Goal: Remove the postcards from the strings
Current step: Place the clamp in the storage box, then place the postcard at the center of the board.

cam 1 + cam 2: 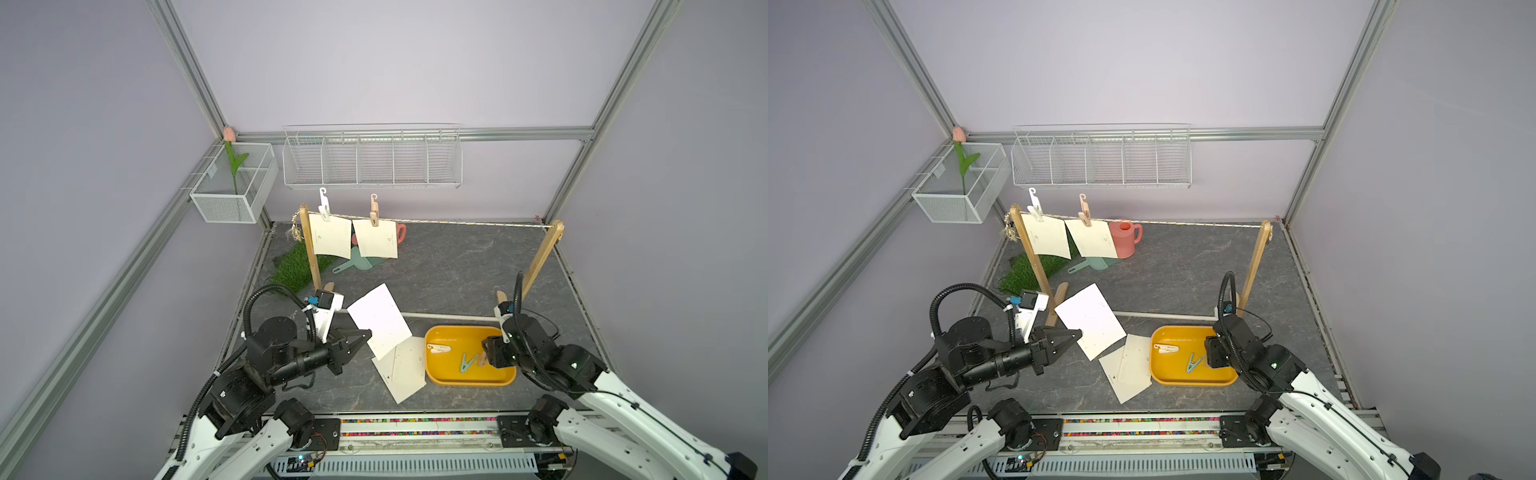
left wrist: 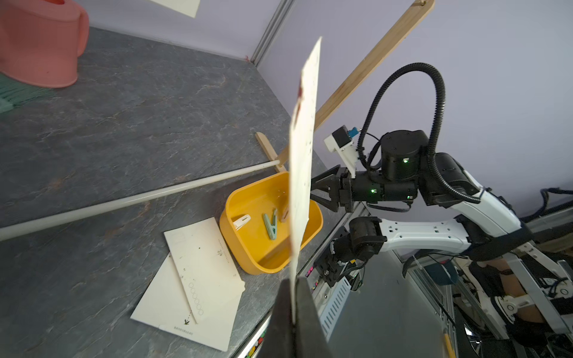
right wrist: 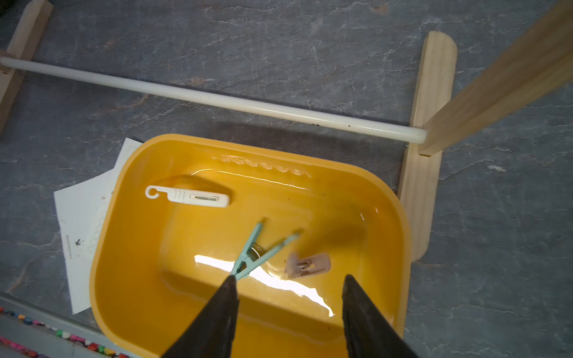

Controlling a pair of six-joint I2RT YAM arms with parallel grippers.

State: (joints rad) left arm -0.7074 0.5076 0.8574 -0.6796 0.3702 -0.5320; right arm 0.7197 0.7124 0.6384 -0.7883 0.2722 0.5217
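1. Your left gripper [image 1: 368,333] is clamped on one edge of a loose card [image 1: 380,318]. The card stands out past the tips, above the two-card pile [image 1: 405,372] lying below and ahead of them.
2. Bring the card down flat over the pile before you part the jaws. Released from up here, I judge it would flutter off toward the tray [image 1: 457,329].
3. Your right gripper [image 3: 289,277] stands wide and empty over the tray. A pink peg [image 3: 308,263] lies just beyond the gap, and a teal peg [image 3: 257,251] lies by one tip.
4. Two hung cards [image 1: 330,235] [image 1: 376,237] sit pegged on the string [image 1: 457,222], far ahead of both jaws.
5. The left wrist view shows the pinch edge-on. Both top views show the hung cards but hide the right jaws' gap, which the right wrist view shows.
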